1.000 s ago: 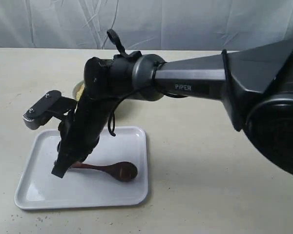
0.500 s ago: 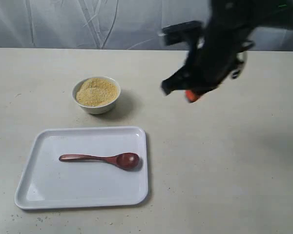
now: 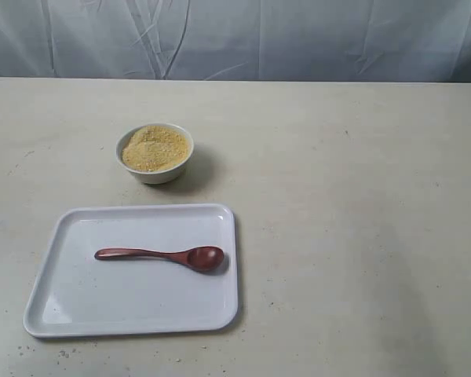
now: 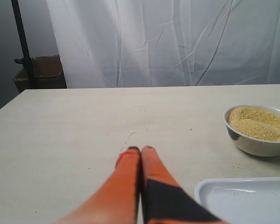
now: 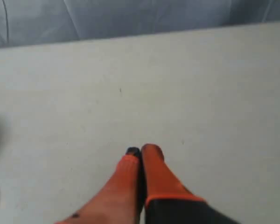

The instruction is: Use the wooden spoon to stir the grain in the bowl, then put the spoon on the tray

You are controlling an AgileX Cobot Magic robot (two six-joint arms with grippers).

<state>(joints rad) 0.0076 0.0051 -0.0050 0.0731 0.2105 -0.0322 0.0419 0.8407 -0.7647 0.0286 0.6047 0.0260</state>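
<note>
- The wooden spoon is seen lying flat inside the tray. Its handle is turned toward the tray's left rim and its oval end toward the right rim, and no part reaches over the edge.
- The bowl is set on the desk just beyond the tray's far rim, not touching it. The grain is heaped inside.
- A few specks are scattered on the desk by the tray's front left corner. They are too small to be identified.
- Neither arm is shown in the exterior view.
- In the left wrist view, the left jaws are pressed together with nothing between them, well above the desk just outside one corner of the tray.
- In the right wrist view, the right jaws are likewise closed and empty, over bare desk with the tray out of sight.
- With the spoon delivered, the task is judged complete, so only a clean parking of the arms is called for.
- The spoon is best left untouched, since on a glossy tray it could be slid or rolled by a light nudge.
- Care is owed mostly to the left arm, being nearest the tray. Any move is best taken upward and away from that corner, never across the tray or the bowl beyond it.
- The jaws are best left closed, so that no rim is caught.
</note>
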